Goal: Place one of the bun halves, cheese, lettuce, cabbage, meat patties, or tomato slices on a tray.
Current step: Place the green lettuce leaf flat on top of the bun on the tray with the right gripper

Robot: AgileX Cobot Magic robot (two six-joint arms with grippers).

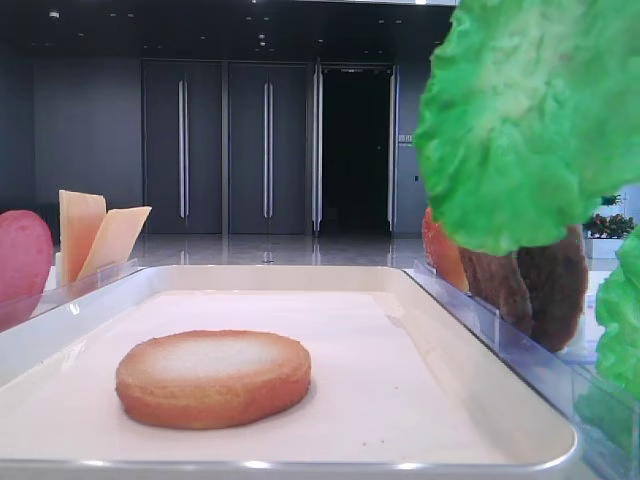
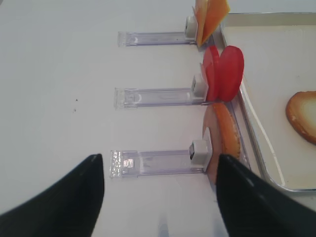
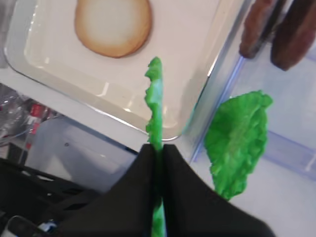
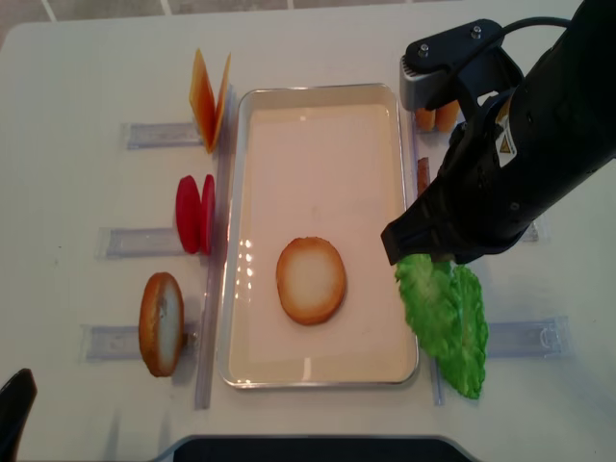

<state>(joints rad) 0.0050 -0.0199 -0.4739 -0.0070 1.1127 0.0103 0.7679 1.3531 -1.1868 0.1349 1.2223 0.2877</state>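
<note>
With our right claw [image 3: 157, 148] pinched shut on a lettuce [image 3: 155, 101] leaf lifted just beside the tray [image 4: 234, 289], we are mid-carry and judge we must next swing left over the bun half [image 4: 311, 280] and release.

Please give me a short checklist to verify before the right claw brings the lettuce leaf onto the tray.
1. Right claw shut on lettuce leaf: ok.
2. Leaf lifted clear of its holder: ok; a second leaf stays behind.
3. Bun half lying flat in the tray: ok.
4. Leaf above the bun: not ok; it hangs near the tray's right rim.
5. Left claw open, away from the tray: ok.
</note>
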